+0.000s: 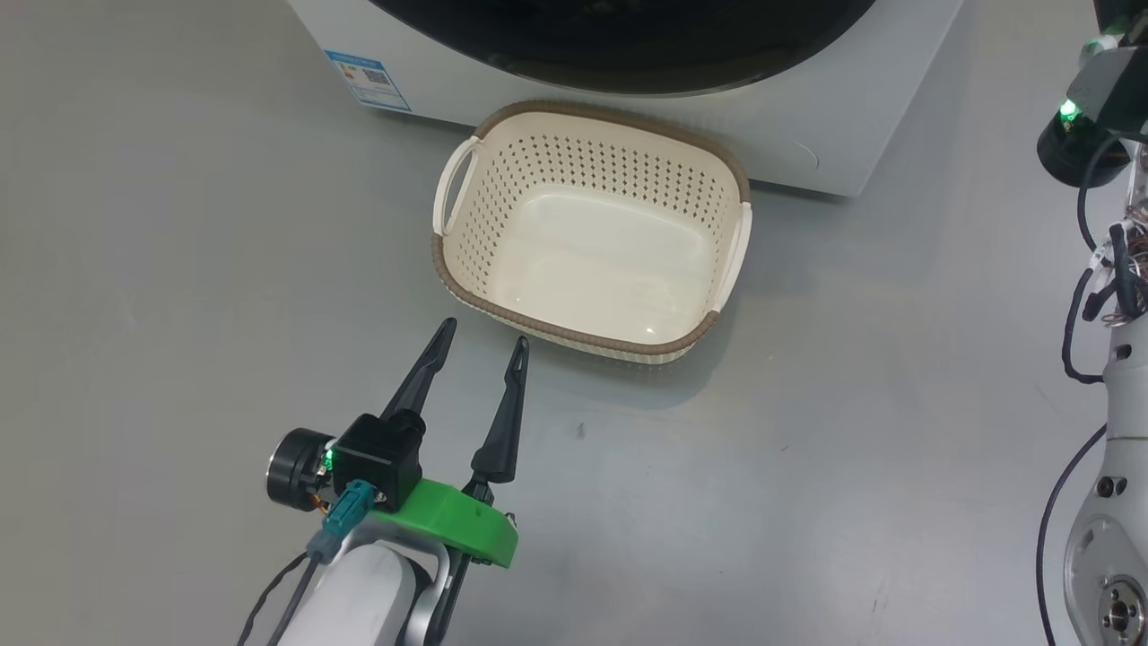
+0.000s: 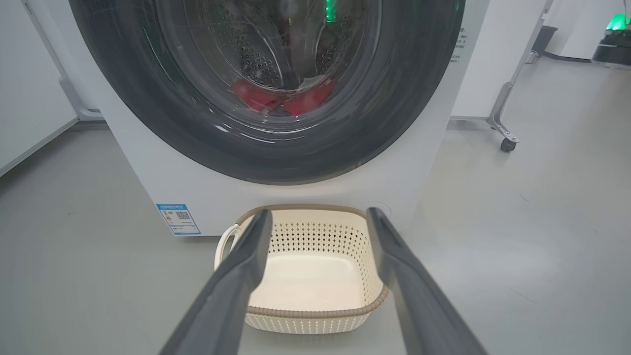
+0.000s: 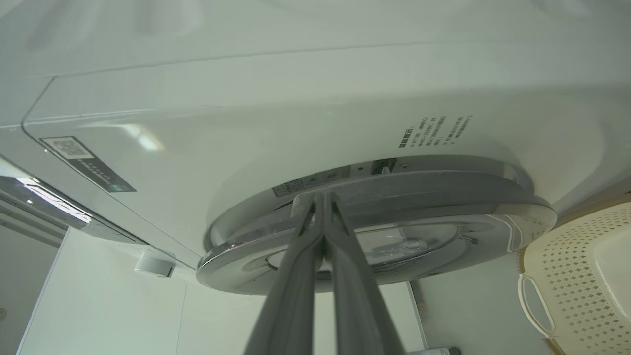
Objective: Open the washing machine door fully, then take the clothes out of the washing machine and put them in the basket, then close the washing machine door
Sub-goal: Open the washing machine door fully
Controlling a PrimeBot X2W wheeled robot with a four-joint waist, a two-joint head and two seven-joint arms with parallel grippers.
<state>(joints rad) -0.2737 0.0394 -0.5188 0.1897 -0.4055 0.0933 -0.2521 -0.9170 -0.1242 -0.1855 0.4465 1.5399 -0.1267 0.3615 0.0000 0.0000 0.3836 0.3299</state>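
The step in hand looks like opening the door [image 3: 424, 209], and it belongs to the right gripper [image 3: 321, 199]. Its two fingers are pressed together with nothing between them, and in the right wrist view their tips sit at the door's edge, in the seam between the glossy rim and the white front of the washing machine [image 1: 807, 135]. The rim lies straight ahead of the tips and runs crosswise to the fingers' long axis, so a pull back along that axis would probably swing the door outward. Whether the tips are hooked behind the rim or only touching it cannot be told. The left gripper [image 1: 484, 332] is held high above the floor [image 1: 179, 269], its fingers spread wide and empty, pointing out above the near rim of the basket [image 1: 610, 112], which stands empty just in front of the machine. It is well back from the door, so the right arm is the nearer one. The clothes [image 2: 256, 96] lie red at the bottom of the drum, behind the glass [image 2: 276, 49].
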